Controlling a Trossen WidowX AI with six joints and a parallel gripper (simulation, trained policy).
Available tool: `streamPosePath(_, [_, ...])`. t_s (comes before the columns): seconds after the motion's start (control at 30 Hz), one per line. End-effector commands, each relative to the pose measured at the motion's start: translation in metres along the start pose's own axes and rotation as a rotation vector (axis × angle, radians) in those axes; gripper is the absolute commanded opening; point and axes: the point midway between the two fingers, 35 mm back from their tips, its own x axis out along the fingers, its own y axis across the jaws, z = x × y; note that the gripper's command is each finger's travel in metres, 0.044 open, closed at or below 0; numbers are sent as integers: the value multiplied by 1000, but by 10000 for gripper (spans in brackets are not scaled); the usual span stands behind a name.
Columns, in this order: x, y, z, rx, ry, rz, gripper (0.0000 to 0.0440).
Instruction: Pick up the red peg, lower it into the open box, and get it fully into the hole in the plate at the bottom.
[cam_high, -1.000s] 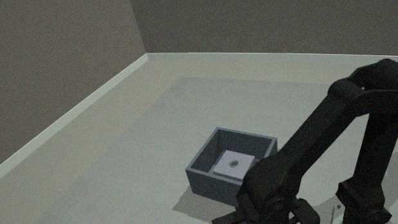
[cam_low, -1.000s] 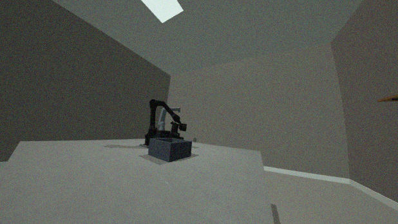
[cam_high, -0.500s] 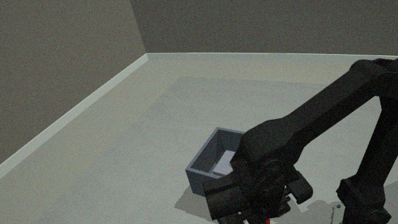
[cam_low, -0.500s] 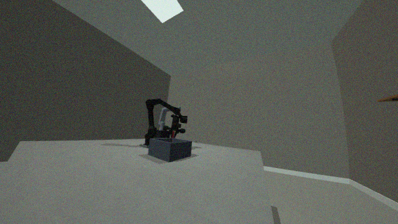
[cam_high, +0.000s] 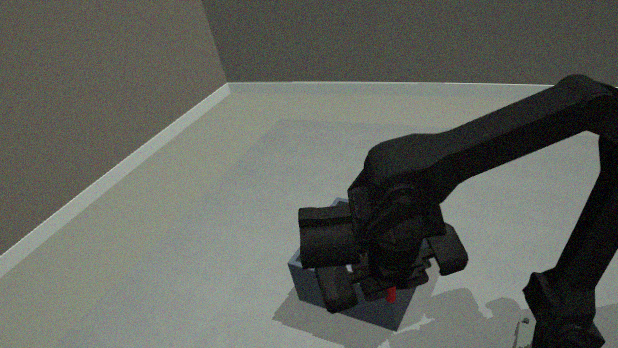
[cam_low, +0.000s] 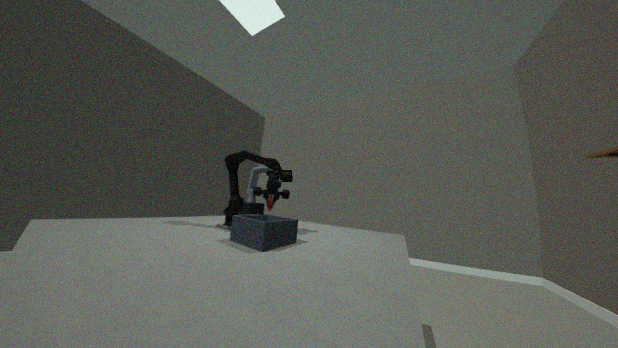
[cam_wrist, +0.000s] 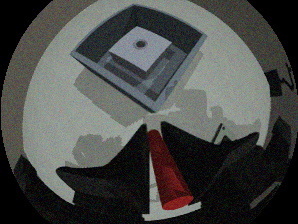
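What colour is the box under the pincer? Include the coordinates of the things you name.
Dark blue-grey box (cam_low: 250, 234) (cam_wrist: 117, 82); clearest in the exterior view.
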Motion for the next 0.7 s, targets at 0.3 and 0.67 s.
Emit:
streamPosePath(0.3, [16, 3, 60, 129, -63, -18, 0])
streamPosePath(0.67, [48, 0, 101, 148, -66, -34, 0])
